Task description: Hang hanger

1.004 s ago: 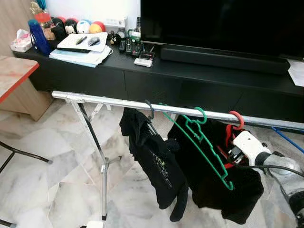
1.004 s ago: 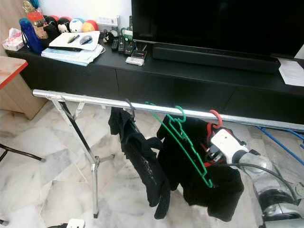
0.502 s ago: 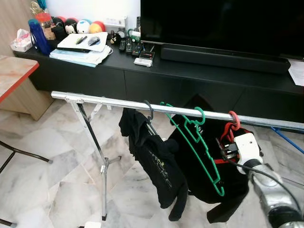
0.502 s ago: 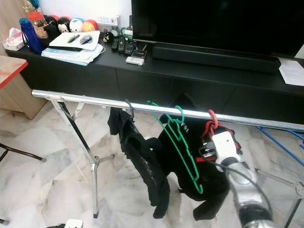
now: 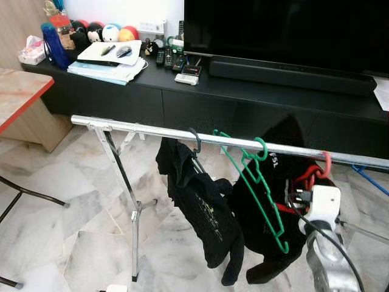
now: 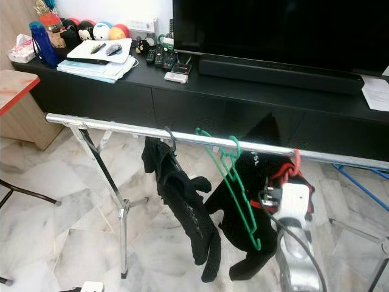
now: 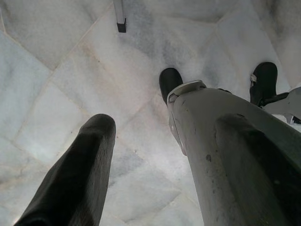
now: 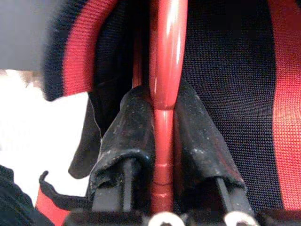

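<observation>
A silver rail (image 5: 140,129) on a folding stand spans the room. A red hanger (image 5: 320,165) has its hook over the rail near the right end and carries a black garment with red trim (image 5: 267,201). My right gripper (image 5: 302,196) reaches up from below, shut on the red hanger's stem (image 8: 164,94), which is pinched between both black fingers (image 8: 131,127). To the left on the rail hang an empty green hanger (image 5: 258,185) and a black hanger with a black garment (image 5: 203,210). My left gripper (image 7: 164,125) hangs idle above the marble floor, fingers apart.
Behind the rail stands a black TV console (image 5: 243,91) with a TV (image 5: 285,30), remotes and papers. A red-edged table (image 5: 18,94) is at the left. Blue rods (image 5: 371,179) lie at the right. My own leg and feet (image 7: 211,136) are below the left gripper.
My right gripper has slid the red hanger to the right along the rail, and the black garment has swung with it. The arm now rises more steeply from below.
</observation>
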